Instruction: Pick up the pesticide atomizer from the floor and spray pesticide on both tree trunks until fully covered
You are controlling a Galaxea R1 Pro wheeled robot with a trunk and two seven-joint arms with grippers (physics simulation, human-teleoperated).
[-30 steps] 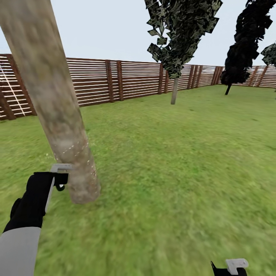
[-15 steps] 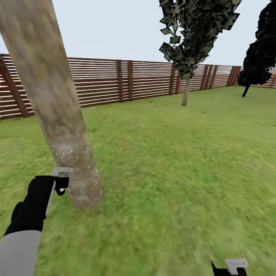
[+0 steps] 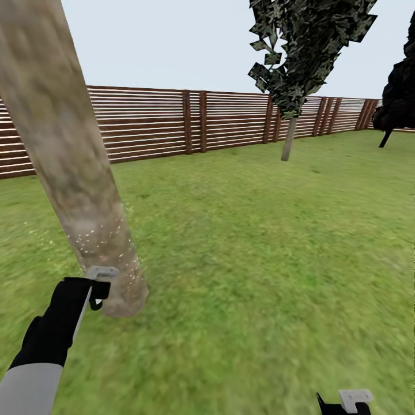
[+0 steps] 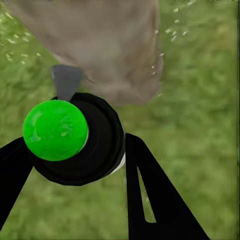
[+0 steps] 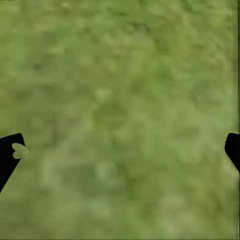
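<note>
A thick grey-beige tree trunk (image 3: pixel 80 190) rises at the left of the head view, leaning slightly. Tiny white specks of pesticide (image 3: pixel 98 236) dot its lower part and also show beside the trunk (image 4: pixel 115 45) in the left wrist view. My left gripper (image 3: pixel 97 286) hangs just left of the trunk's base, shut on the pesticide atomizer (image 4: pixel 80 145). The atomizer is a black bottle with a green top, and its grey nozzle (image 4: pixel 66 80) points at the bark. At the bottom right my right gripper (image 3: pixel 346 403) is open over bare grass (image 5: pixel 120 100).
Lawn (image 3: pixel 259 248) spreads to the right and ahead. A brown slat fence (image 3: pixel 173 124) closes the far side. A dark-leaved tree with a thin trunk (image 3: pixel 288 141) stands near the fence, and a very dark tree (image 3: pixel 397 98) at the far right.
The view has swung left, so fence and far trees sit further right in the picture. My left gripper stays by the trunk's base with the atomizer. The right gripper has not moved.
</note>
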